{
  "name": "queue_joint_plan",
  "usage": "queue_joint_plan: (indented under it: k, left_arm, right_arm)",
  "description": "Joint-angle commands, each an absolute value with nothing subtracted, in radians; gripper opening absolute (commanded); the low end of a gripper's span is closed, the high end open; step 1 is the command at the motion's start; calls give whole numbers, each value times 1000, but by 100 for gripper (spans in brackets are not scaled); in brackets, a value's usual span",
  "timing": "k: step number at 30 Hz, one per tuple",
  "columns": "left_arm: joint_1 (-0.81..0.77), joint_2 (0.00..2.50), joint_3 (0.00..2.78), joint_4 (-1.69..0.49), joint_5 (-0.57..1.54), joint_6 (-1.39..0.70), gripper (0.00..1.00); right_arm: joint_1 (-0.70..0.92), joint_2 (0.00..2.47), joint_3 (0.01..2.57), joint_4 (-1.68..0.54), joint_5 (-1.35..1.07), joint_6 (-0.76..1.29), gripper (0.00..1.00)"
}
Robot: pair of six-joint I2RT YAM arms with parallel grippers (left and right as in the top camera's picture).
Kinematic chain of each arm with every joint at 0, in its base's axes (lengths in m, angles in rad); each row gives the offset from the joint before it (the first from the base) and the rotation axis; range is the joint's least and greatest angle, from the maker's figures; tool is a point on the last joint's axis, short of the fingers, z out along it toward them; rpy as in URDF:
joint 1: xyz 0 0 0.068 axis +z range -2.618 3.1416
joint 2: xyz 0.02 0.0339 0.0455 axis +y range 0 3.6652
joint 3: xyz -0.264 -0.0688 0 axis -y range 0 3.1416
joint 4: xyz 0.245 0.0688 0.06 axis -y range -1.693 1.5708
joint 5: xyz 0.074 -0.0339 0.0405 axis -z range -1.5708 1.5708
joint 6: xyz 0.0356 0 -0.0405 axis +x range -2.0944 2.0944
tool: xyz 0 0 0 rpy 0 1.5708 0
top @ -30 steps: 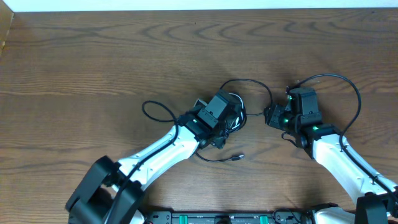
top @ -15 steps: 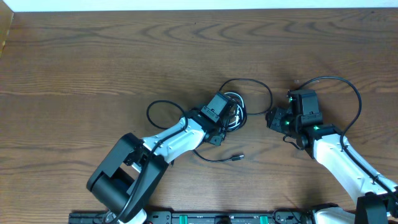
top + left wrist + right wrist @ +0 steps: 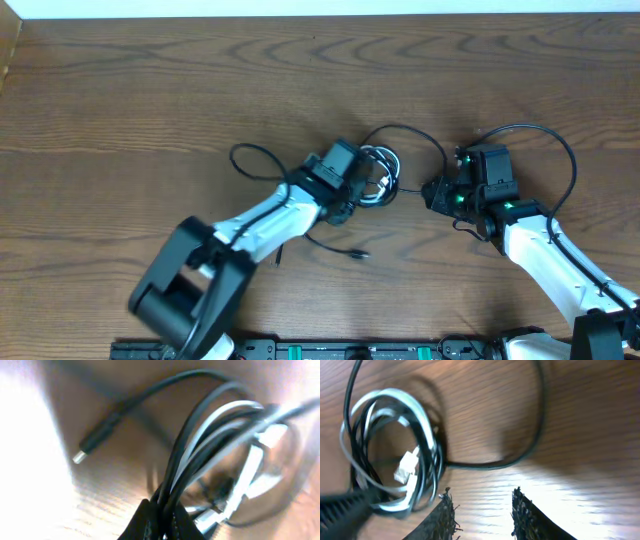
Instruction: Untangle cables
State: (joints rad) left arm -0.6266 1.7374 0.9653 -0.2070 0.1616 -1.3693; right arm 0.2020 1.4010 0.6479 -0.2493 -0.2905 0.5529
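The cables (image 3: 383, 160) lie tangled mid-table as a small coil of black and white cord. A black arc (image 3: 415, 135) trails right. A loose black plug (image 3: 358, 255) lies nearer the front. My left gripper (image 3: 365, 182) is shut on the coil; in the left wrist view its fingertips (image 3: 150, 522) pinch black and white strands (image 3: 200, 440), with a plug end (image 3: 82, 452) to the left. My right gripper (image 3: 482, 505) stands open just right of the coil (image 3: 395, 455), nothing between its fingers.
A thicker black wire (image 3: 565, 150) loops off the right arm (image 3: 540, 245). The left arm (image 3: 260, 225) stretches diagonally across the front left. The table's back edge (image 3: 320, 14) runs along the top.
My left gripper has shut on the coil and shifted it slightly. The loose black plug slid left. My right gripper edged left toward the coil and its jaws narrowed somewhat.
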Motion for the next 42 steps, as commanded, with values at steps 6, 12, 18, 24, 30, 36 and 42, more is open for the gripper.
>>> queue_joint_plan:
  k: [6, 12, 18, 24, 30, 36, 42]
  left_arm:
    - [-564, 1602, 969, -206, 264, -899, 8]
    - [-559, 1603, 969, -153, 409, -788, 6]
    - [-546, 1603, 969, -102, 513, -733, 8]
    - [-503, 1603, 969, -91, 593, -702, 7]
    - [-462, 1603, 969, -69, 736, -617, 8]
    - [-461, 1603, 969, -69, 667, -617, 7]
    - [-461, 1603, 969, -69, 592, -618, 8]
  right_arm:
    - [194, 1412, 653, -133, -651, 436, 35]
    - [194, 1412, 653, -113, -617, 455, 31]
    - [194, 1412, 653, -118, -548, 513, 28]
    - [194, 1412, 653, -140, -490, 548, 29]
    - [194, 1412, 653, -159, -406, 579, 48]
    - [194, 1412, 653, -160, -365, 580, 71]
    - [194, 1412, 653, -193, -369, 579, 99]
